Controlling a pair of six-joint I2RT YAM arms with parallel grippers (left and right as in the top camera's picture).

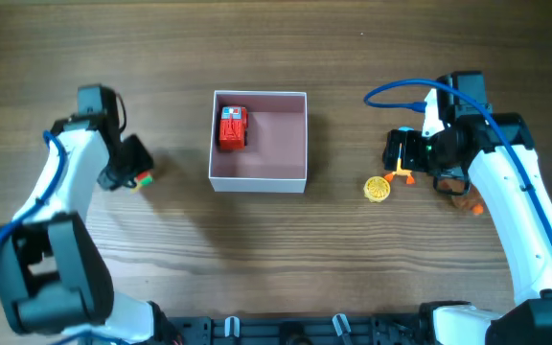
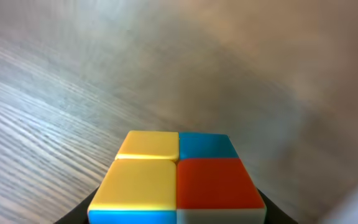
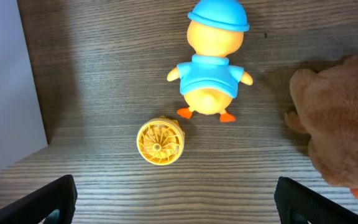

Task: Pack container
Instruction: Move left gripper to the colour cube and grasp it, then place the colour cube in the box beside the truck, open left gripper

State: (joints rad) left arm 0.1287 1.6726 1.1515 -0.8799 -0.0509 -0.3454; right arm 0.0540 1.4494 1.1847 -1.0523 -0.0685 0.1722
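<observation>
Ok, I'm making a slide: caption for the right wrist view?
Right gripper, jaws open, above a yellow wheel, a blue-capped duck and a brown plush on the wooden table.

Wood table [image 1: 276, 268] bears container [image 1: 259, 182], yellow wheel [image 1: 378, 189], duck [image 3: 213, 68], plush [image 3: 340, 130].

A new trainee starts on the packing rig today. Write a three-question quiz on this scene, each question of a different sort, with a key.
1. True or false: the red toy truck lies inside the container.
2. Which toy is the left gripper holding? A) colour cube B) brown plush C) yellow wheel
3. Fill in the missing word: close to the duck, the fingers of the right gripper stand ___.

Key: 1 true; 2 A; 3 open.
</observation>
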